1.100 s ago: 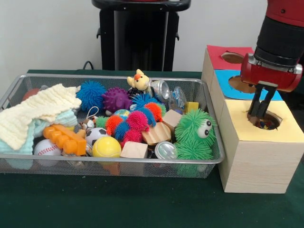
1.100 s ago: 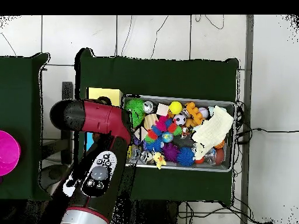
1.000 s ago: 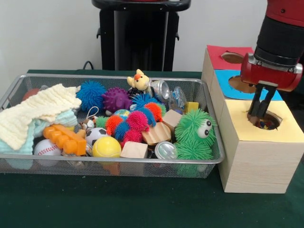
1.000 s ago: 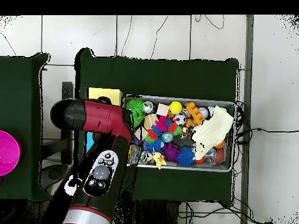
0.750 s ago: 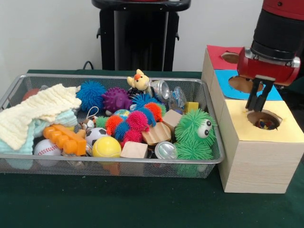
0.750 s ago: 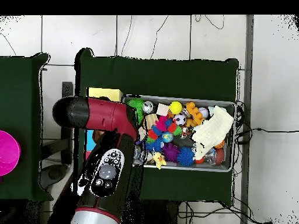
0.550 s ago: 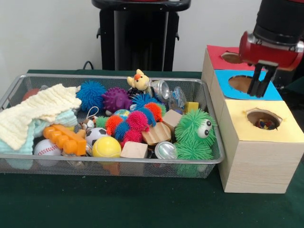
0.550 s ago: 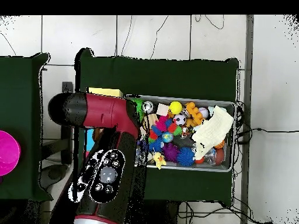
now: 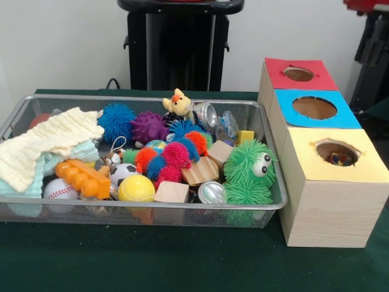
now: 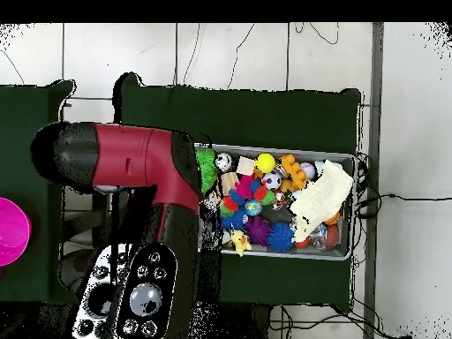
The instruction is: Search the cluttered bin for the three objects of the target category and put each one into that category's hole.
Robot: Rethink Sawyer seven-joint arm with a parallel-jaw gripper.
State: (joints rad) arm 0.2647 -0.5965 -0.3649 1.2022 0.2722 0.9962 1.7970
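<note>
The wire bin (image 9: 152, 210) holds a heap of toys: spiky rubber balls (image 9: 173, 155), a green fuzzy toy with eyes (image 9: 249, 170), wooden blocks (image 9: 200, 171), a yellow ball (image 9: 136, 188), a baseball (image 9: 59, 190) and a duck (image 9: 177, 102). To its right stand three wooden boxes with a red hole (image 9: 298, 73), a blue hole (image 9: 314, 107) and a yellow hole (image 9: 337, 152). Something multicoloured lies inside the yellow hole. My gripper (image 9: 368, 42) hangs at the top right edge, high above the boxes and mostly cut off. In the overhead view the red arm (image 10: 141, 168) covers the boxes.
A cream and mint cloth (image 9: 48, 143) fills the bin's left end, and an orange plastic piece (image 9: 82, 177) lies beside it. Metal cans (image 9: 206, 114) sit near the bin's back and front walls. A black stand (image 9: 173, 48) rises behind the bin. Green cloth (image 9: 152, 261) covers the table.
The gripper has lifted out of the yellow hole and risen up and back to the picture's top right edge. In the overhead view the arm looms larger.
</note>
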